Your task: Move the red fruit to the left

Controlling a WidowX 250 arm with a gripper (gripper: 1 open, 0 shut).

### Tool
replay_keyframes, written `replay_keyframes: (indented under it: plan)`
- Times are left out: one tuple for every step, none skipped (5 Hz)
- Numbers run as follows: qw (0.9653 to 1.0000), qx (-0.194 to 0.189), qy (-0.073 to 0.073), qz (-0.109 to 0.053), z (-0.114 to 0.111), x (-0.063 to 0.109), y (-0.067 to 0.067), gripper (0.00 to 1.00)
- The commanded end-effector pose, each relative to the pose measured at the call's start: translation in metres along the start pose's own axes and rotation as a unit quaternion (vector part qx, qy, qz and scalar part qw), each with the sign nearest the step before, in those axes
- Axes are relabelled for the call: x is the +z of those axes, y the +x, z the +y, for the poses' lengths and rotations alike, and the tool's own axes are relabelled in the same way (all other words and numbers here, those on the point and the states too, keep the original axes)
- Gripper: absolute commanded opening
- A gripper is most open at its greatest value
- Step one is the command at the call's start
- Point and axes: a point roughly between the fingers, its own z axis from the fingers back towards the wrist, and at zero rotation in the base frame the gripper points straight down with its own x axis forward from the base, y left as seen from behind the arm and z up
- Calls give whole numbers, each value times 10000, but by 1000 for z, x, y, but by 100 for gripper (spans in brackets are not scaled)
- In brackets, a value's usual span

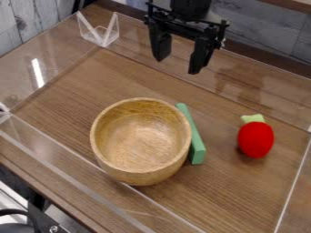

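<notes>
I'm holding the pincer (179, 65) open and clear of everything; the red fruit (255, 139) is lying on the worktop (73, 91), toward the camera and to the picture's right of the pincer, beyond the green block (191, 134).

We see open tabletop (91, 77) above the bowl (141, 141) and along its left side in the picture. The bowl blocks the low way across the middle, with a green block (191, 134) beside its right rim (a second obstacle). Between that block and the red fruit (255, 139), bare wood leaves a passage.
</notes>
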Motion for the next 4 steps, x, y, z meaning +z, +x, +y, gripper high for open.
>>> replay_keyframes:
  plan:
    - [9998,-162,-9,133,-9,-21,-1,100]
    - [9998,24,-127,117,-39,-39,-1,100]
    - [9994,251,-217,-16,-69,-47,3,100]
    - [9967,722,-347,-160,-89,-52,5,100]
